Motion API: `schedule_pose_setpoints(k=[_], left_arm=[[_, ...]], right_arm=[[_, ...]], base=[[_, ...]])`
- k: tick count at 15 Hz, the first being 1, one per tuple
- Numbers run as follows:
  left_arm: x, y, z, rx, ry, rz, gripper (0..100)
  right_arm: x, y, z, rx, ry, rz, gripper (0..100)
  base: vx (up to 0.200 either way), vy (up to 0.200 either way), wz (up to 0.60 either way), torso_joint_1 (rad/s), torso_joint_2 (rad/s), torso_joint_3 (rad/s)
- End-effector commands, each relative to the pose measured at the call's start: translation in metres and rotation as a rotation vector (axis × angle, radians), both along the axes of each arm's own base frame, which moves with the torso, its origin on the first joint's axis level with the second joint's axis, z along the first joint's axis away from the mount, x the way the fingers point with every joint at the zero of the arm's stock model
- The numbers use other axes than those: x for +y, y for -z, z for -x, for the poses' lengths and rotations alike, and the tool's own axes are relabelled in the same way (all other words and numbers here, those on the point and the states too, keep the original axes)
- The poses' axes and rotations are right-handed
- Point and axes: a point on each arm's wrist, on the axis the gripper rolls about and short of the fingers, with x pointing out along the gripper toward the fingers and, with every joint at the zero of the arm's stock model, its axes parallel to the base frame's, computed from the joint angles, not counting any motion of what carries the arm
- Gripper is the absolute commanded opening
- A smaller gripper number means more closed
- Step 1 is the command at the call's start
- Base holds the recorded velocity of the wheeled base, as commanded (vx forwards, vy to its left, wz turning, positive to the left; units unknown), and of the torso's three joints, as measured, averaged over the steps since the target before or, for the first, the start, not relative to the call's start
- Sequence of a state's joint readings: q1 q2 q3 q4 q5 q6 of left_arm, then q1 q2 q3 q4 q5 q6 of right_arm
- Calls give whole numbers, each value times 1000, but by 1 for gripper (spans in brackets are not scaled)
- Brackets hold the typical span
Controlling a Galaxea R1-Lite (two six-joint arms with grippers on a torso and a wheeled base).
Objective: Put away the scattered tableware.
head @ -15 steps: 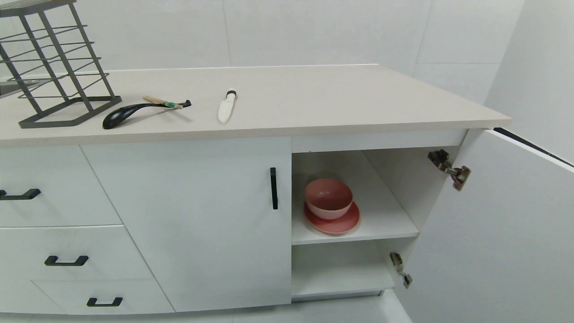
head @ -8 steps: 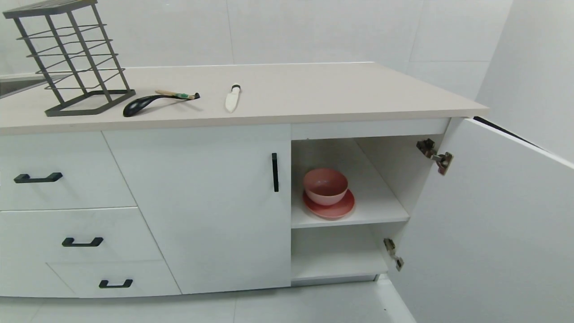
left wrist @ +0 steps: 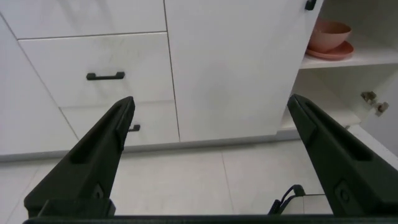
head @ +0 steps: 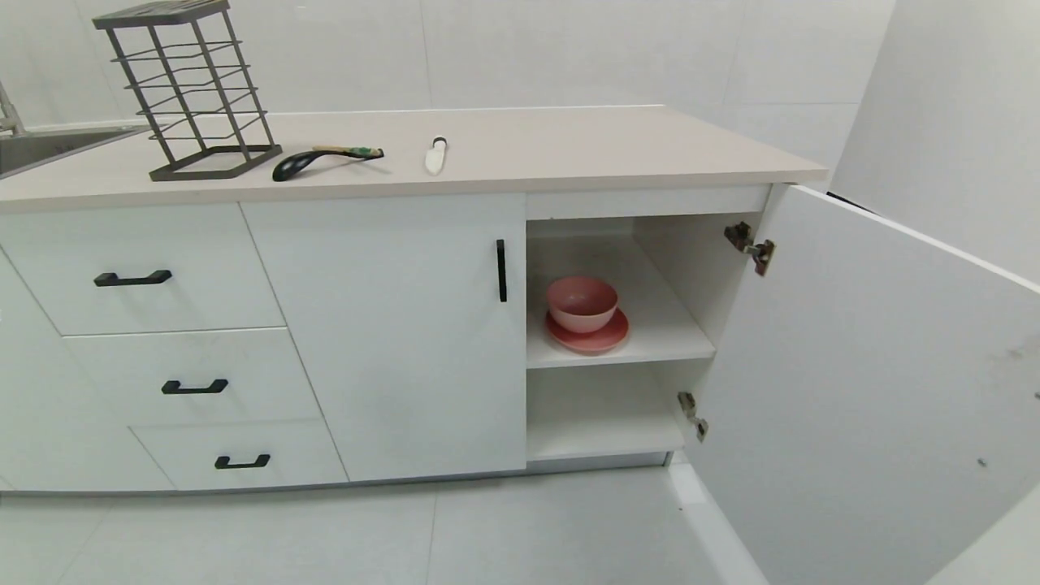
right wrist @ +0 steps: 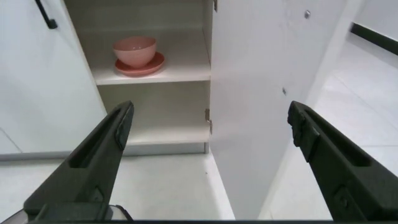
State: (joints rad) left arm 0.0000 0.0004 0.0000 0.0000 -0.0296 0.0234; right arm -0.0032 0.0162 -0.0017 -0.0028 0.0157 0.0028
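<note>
On the beige countertop (head: pixel 569 146) lie a black spoon (head: pixel 296 165), a small wooden-handled utensil (head: pixel 345 150) crossing its handle, and a white knife (head: pixel 436 154) with a dark end. A pink bowl (head: pixel 581 302) sits on a pink plate (head: pixel 587 335) on the upper shelf of the open cupboard. My left gripper (left wrist: pixel 211 102) hangs open low in front of the drawers, far from the bowl (left wrist: pixel 329 34). My right gripper (right wrist: pixel 211 109) is open too, facing the open cupboard with the bowl (right wrist: pixel 134 50) and plate (right wrist: pixel 140 65) well ahead.
A dark wire rack (head: pixel 195 89) stands on the counter beside a sink (head: pixel 49 146). The cupboard's door (head: pixel 853 366) swings out wide on the right. The other door (head: pixel 390 333) is shut, with three drawers (head: pixel 162 276) on the left. The lower shelf (head: pixel 601 422) is bare.
The whole head picture has shifted: the camera has drawn back and turned, so more floor and sink show. The tableware itself has not moved.
</note>
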Motion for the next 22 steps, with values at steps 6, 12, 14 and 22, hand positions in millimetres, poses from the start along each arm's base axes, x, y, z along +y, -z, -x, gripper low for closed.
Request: schedule_pose_setpoints(k=[6,12,14,22], left_arm=[[0,0,0,3,1,5,100],[0,0,0,3,1,5,100],[0,0,0,3,1,5,100],[0,0,0,1,0,5,100]], right_arm=[[0,0,0,5,8,0,100],[0,0,0,5,8,-2,0],[0,0,0,4,8,-2,0],[0,-21,1,-205,7,-25,0]], base=[[-67,-167,0,0,3,0],[0,-200,0,2,1,2],[0,-200,0,-2,5,5],[0,-175,0,1,0,1]])
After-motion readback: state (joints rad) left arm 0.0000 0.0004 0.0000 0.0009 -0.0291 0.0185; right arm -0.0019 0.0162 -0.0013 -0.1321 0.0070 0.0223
